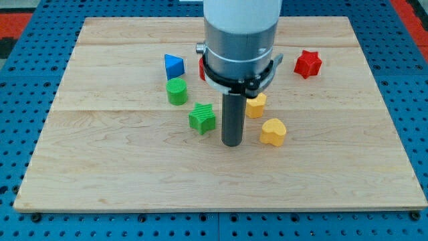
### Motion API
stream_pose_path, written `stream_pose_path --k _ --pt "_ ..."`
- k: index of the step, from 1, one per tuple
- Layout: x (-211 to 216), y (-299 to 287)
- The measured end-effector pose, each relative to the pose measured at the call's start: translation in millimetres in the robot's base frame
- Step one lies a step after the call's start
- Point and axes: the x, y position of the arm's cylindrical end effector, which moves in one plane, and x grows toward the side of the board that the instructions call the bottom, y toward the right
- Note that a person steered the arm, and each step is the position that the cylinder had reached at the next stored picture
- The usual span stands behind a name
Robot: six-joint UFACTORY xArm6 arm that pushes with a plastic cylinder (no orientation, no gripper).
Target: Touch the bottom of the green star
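Note:
The green star [202, 118] lies on the wooden board [134, 174] near the middle. My tip [232, 142] rests on the board just to the star's right and a little toward the view's bottom, with a small gap between them. The arm's grey body [239, 40] comes down from the view's top and hides what is behind it.
A green cylinder [177, 91] and a blue triangle [173, 65] lie up-left of the star. A yellow block [256, 105] and a yellow heart [273, 132] lie right of my tip. A red star [307, 63] is at the upper right. A red block [201, 69] peeks from behind the arm.

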Motion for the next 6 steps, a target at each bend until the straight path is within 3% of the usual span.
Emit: stream_pose_path --k 2,3,5,6 --pt "16.2 -76.0" --pt "16.7 -72.1" --pt "14.3 -41.6" --pt "2.0 31.4"
